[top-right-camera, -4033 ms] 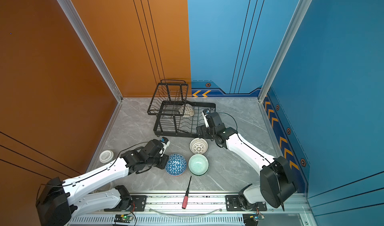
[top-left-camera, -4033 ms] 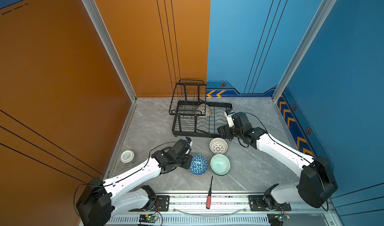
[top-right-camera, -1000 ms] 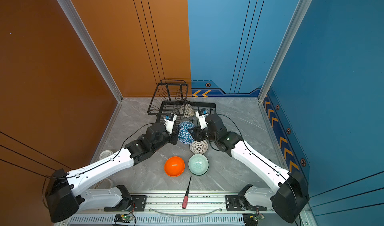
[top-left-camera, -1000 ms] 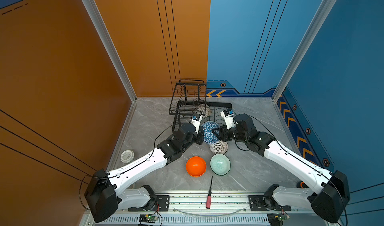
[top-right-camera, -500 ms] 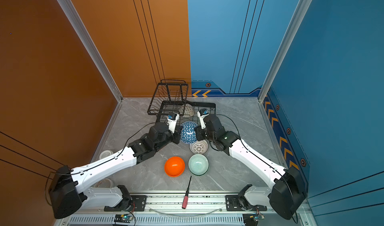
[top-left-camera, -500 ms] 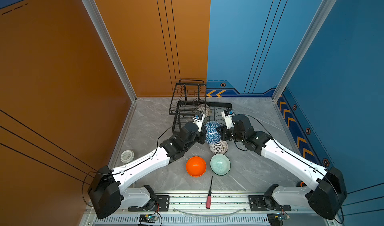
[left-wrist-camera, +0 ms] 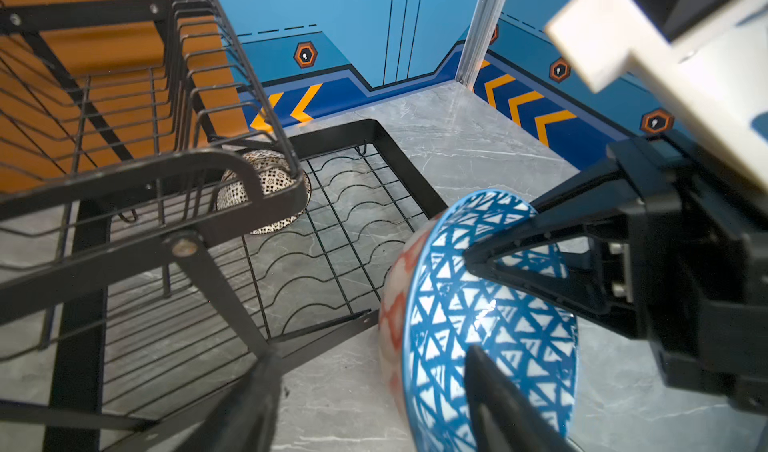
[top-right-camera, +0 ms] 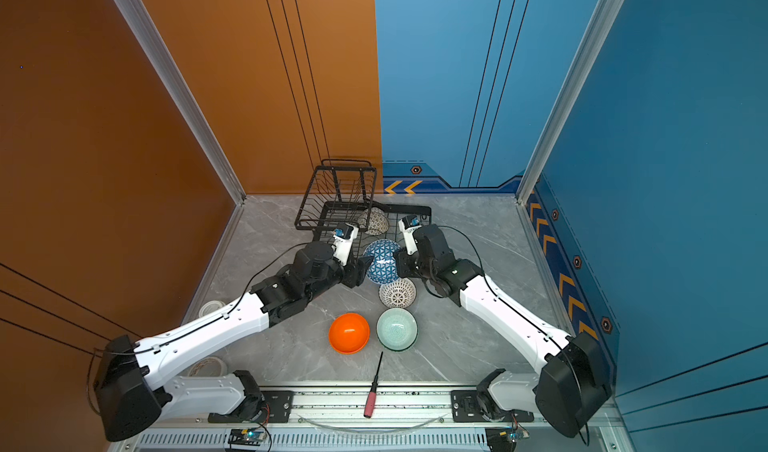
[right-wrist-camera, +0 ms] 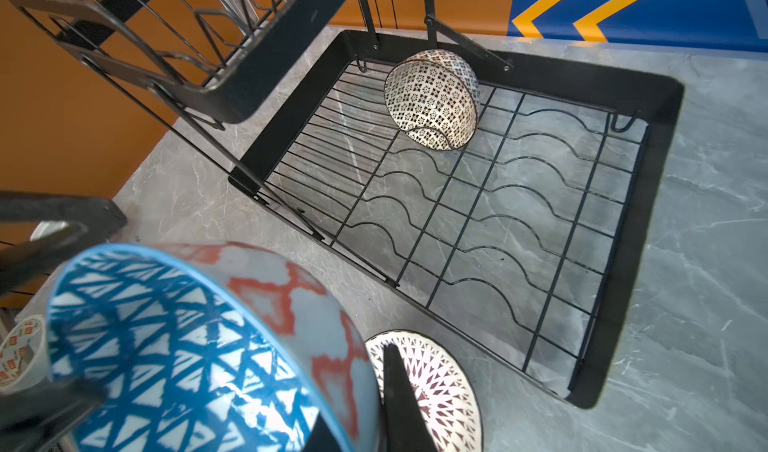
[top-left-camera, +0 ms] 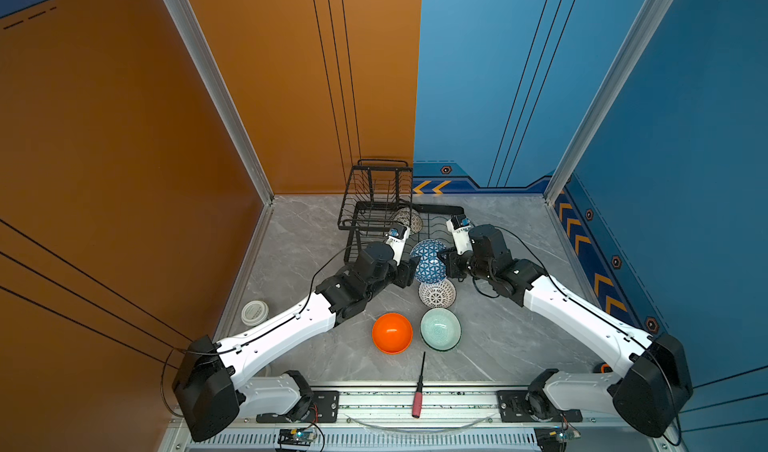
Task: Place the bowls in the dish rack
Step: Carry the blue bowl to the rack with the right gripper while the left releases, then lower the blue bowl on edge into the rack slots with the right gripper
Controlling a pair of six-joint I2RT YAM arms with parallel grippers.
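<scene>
right gripper (top-left-camera: 444,259): closed on the rim of the blue bowl (top-left-camera: 428,263); one finger inside the wall, one outside.
left gripper (top-left-camera: 409,271): open wide; fingers (left-wrist-camera: 494,391) astride the opposite part of the rim, with clear gaps to the wall in the left wrist view.
blue bowl, place: between the two grippers, just in front of the front edge of the low tray of the rack (top-left-camera: 441,209); directly behind the white lattice bowl (top-left-camera: 436,293) in both top views.
blue bowl, facing: tipped on edge, rim plane steep; mouth toward the front of the table (top-left-camera: 291,242) and partly upward; red-patterned outside toward the rack; centre axis front to back, tilted.
patterned bowl (right-wrist-camera: 432,96): on edge at the back of the low tray, just beside the corner of the raised basket (top-left-camera: 374,188).
orange bowl (top-left-camera: 392,332), mint bowl (top-left-camera: 440,329): mouth up on the table, just beside each other, in front of the white lattice bowl.
screwdriver (top-left-camera: 417,387): long axis front to back, red handle on the front rail, tip toward the two bowls.
tape roll (top-left-camera: 254,312): flat at the left edge of the table.
</scene>
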